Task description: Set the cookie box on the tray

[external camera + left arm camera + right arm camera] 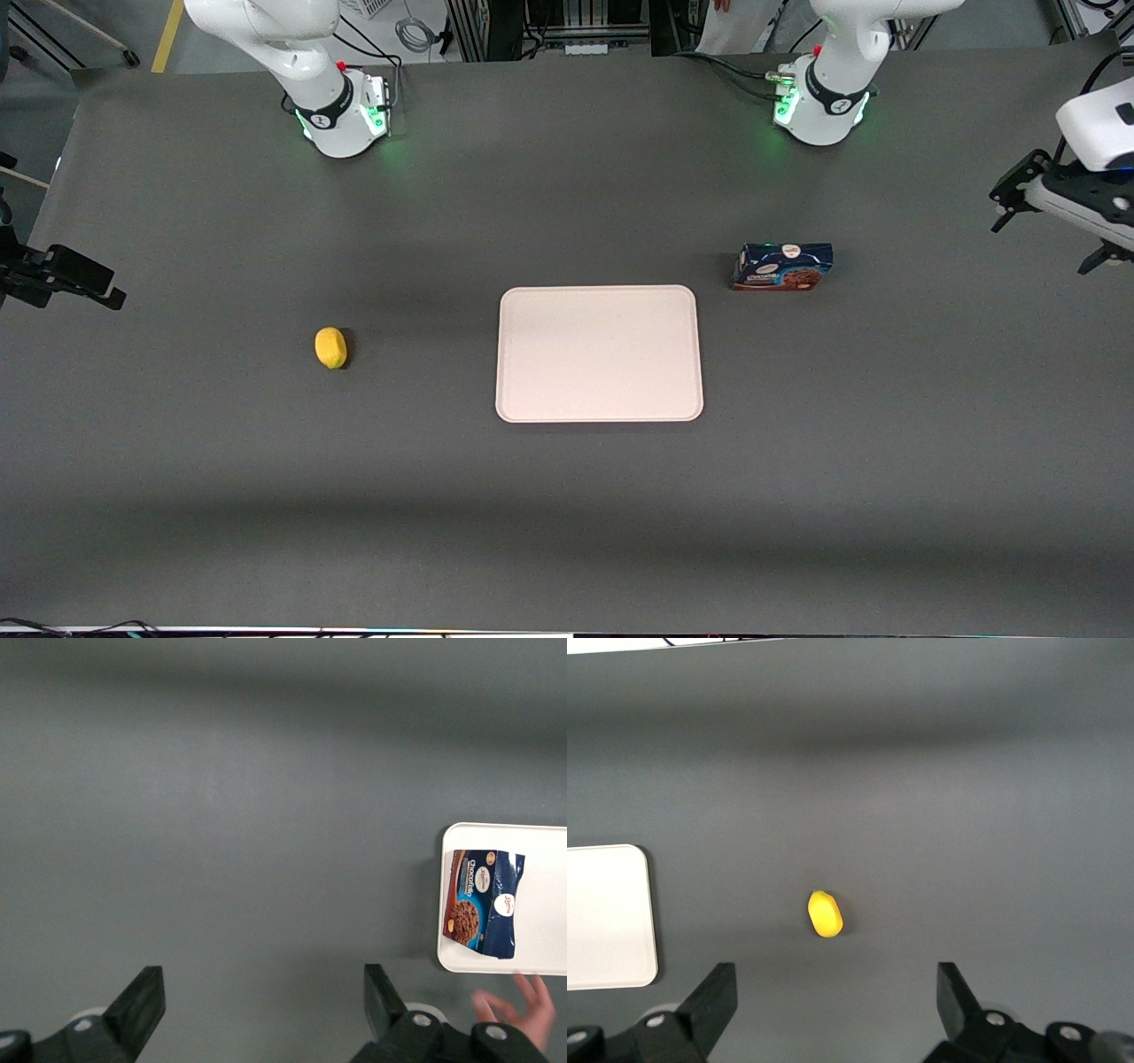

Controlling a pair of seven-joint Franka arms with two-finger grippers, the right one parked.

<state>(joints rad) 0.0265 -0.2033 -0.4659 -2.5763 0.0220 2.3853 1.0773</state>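
The cookie box (782, 266), a small navy carton with a white oval logo, stands on the dark table just off a corner of the tray (599, 353), farther from the front camera and toward the working arm's end. In the left wrist view the cookie box (483, 902) shows against the pale tray (540, 837), and I cannot tell whether it rests on it. My left gripper (1044, 232) hangs at the working arm's end of the table, well apart from the box. That gripper (263, 979) is open with only bare table between its fingers.
A small yellow lemon-like object (330, 347) lies on the table toward the parked arm's end, level with the tray. A person's fingers (524, 1010) show close to the tray's rim in the left wrist view. Both arm bases stand along the table's back edge.
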